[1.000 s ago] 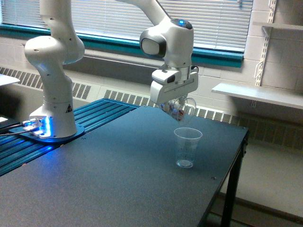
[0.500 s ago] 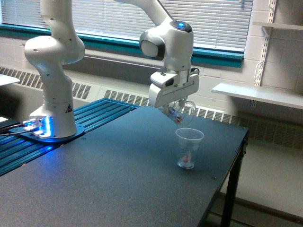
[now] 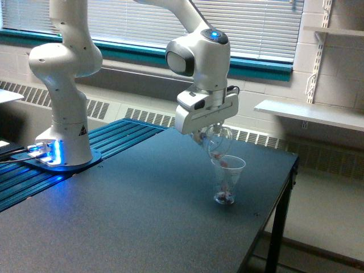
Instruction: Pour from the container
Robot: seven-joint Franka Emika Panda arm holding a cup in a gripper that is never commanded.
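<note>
My gripper [image 3: 208, 134] is shut on the container [image 3: 218, 142], a small clear rounded cup. The container hangs tipped over, its mouth facing down toward the ribbed clear plastic cup [image 3: 227, 180] that stands upright on the dark table [image 3: 131, 216]. Small reddish pieces are falling from the container's mouth, and a few lie at the bottom of the plastic cup. The container's mouth is just above the cup's rim, toward its far side.
The arm's white base [image 3: 62, 142] stands at the exterior view's left on a blue-lit mount. The table's edge [image 3: 273, 222] runs close to the exterior view's right of the plastic cup. A white shelf [image 3: 310, 114] is on the wall behind.
The gripper has tilted the container further toward the plastic cup. Reddish pieces have dropped into the cup, which held little a second ago.
</note>
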